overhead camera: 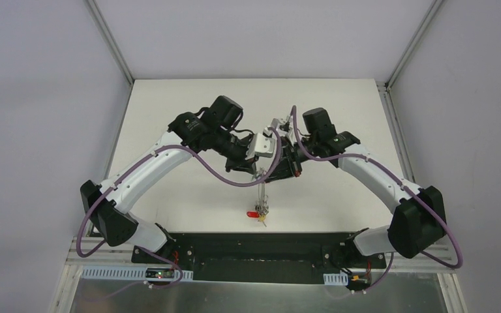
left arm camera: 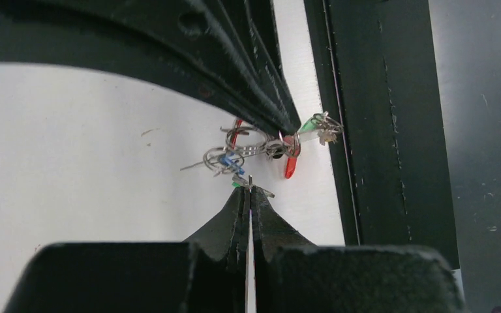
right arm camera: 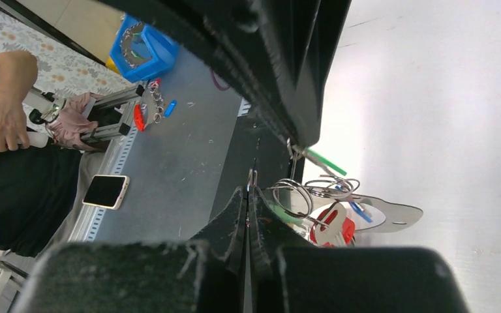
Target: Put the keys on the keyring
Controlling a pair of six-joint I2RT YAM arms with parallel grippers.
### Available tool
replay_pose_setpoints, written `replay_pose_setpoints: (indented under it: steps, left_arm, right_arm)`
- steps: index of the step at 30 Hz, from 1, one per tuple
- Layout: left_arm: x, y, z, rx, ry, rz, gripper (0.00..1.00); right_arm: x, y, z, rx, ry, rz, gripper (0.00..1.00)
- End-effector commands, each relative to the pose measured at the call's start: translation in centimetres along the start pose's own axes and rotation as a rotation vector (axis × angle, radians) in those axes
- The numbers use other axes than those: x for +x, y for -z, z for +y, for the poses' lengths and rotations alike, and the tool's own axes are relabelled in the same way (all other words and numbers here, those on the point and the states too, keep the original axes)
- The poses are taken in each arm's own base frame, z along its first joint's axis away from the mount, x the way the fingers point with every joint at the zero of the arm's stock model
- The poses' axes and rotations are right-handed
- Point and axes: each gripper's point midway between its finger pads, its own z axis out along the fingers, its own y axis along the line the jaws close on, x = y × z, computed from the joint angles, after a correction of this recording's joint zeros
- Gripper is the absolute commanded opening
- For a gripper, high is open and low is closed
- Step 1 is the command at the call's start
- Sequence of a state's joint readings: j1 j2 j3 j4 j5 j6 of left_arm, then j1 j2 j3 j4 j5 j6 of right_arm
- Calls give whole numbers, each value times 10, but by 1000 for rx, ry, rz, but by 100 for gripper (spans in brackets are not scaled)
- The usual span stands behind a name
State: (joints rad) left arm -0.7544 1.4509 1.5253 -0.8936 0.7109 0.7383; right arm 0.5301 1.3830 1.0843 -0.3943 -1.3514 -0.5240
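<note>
Left pincer (left arm camera: 249,195) and right pincer (right arm camera: 249,193) both clamp the keyring (overhead camera: 261,192) wire, lifted over the worktop (overhead camera: 169,130) middle, toward its near edge. Keys (left arm camera: 254,149) hang bunched on it. Likely late threading; next needs one pincer steady while the other regrips.

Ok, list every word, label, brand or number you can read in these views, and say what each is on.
None can be read.
The tags on the keys show only plain colour.
The phone shows nothing legible.
</note>
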Motion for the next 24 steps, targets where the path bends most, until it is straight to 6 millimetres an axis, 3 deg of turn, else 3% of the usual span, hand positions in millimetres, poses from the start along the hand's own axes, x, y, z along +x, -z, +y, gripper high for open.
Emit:
replay_pose_setpoints:
  steps: [1, 24]
  left_arm:
    - [-12, 4, -20, 58, -80, -62, 0]
    - [-3, 4, -42, 125, -153, -69, 0]
  right_arm:
    - [-25, -8, 7, -57, 65, -16, 0]
    - [-24, -19, -5, -73, -1, 0, 0]
